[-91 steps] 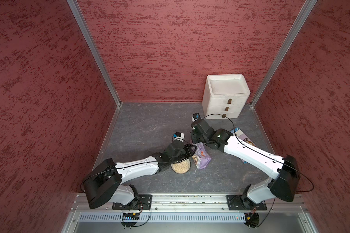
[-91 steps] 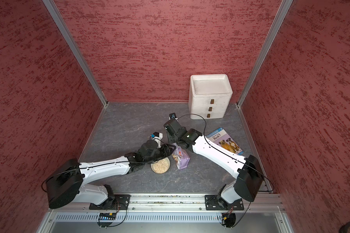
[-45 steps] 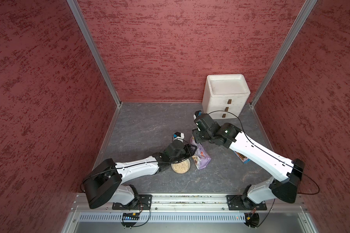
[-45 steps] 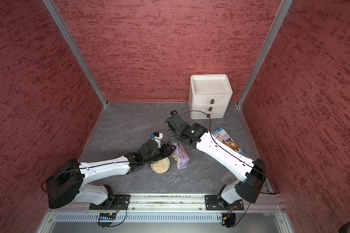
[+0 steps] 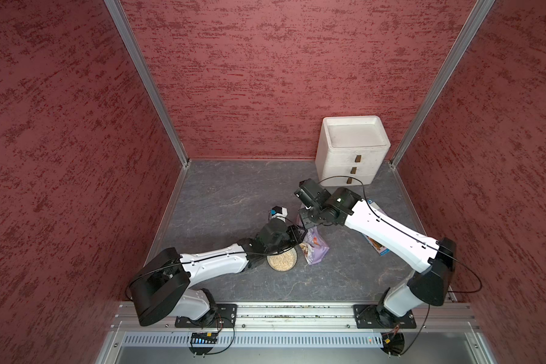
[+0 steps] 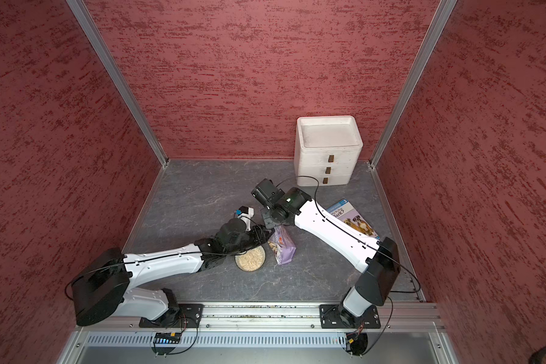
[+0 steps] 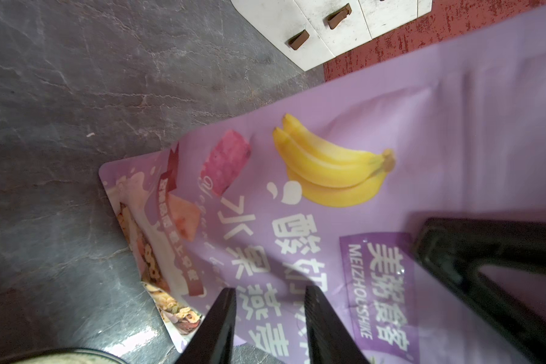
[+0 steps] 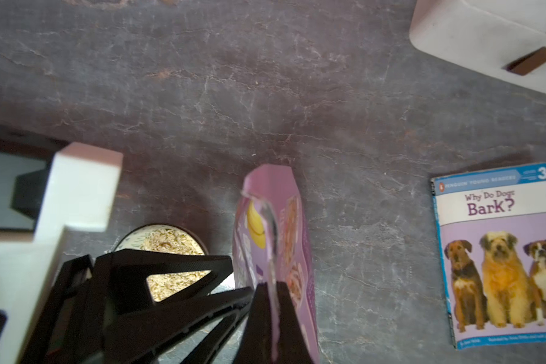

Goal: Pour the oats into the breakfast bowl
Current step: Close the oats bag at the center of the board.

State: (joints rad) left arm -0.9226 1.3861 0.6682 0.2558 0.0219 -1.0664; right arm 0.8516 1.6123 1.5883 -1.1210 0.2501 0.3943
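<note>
The lilac oats pouch (image 5: 316, 252) (image 6: 283, 247) stands on the grey floor, right of the breakfast bowl (image 5: 293, 266) (image 6: 239, 267). Pale oats (image 8: 171, 245) (image 5: 281, 261) fill the bowl. My right gripper (image 8: 273, 294) (image 5: 307, 224) is shut on the pouch's thin top edge (image 8: 267, 214). Reaching in from the left over the bowl's far rim, my left gripper (image 7: 270, 324) (image 6: 267, 236) is open, its fingers (image 7: 221, 327) in front of the pouch's printed face (image 7: 328, 164). A finger (image 7: 460, 252) of my right gripper shows beside it.
A white three-drawer box (image 5: 352, 151) (image 6: 327, 148) stands at the back right. A blue dog book (image 6: 353, 220) (image 8: 498, 252) lies flat right of the pouch, partly under my right arm. Red walls close in the left, back and right sides.
My right arm's elbow has risen and swung leftward while its gripper stayed over the pouch's top, where its jaws now pinch the edge. Left arm, bowl and pouch have not moved.
</note>
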